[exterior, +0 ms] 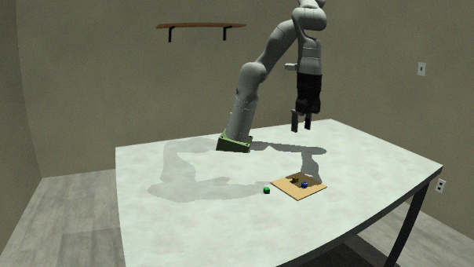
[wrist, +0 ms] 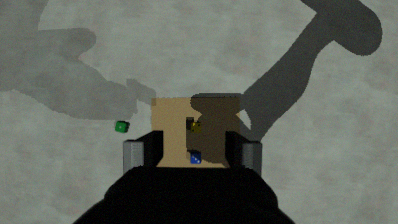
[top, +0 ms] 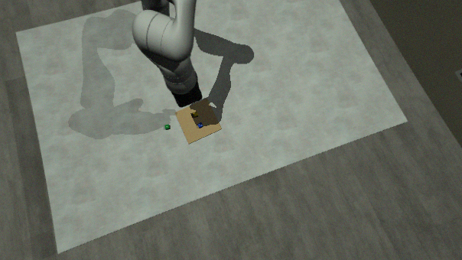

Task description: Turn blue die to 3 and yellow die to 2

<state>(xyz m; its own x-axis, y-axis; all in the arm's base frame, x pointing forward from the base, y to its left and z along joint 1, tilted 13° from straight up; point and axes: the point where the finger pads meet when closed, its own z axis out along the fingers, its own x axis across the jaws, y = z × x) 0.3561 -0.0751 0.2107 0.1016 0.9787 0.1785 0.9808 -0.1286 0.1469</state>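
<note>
end effector (exterior: 300,125) open (empty) | blue die (top: 200,125) on mat (top: 204,134)

A pale grey mottled tabletop (exterior: 220,232) on dark legs carried everything. Directly on it lay a tan square mat (exterior: 310,191), flat, with one corner in the arm's shadow. A green die (exterior: 267,190) sat on the bare surface just beside the mat's edge, apart from it. Farther back, near the rear edge, the arm's green base plate (exterior: 222,146) rested on the tabletop. The arm's broad shadow spread across the surface between base and mat.
</note>
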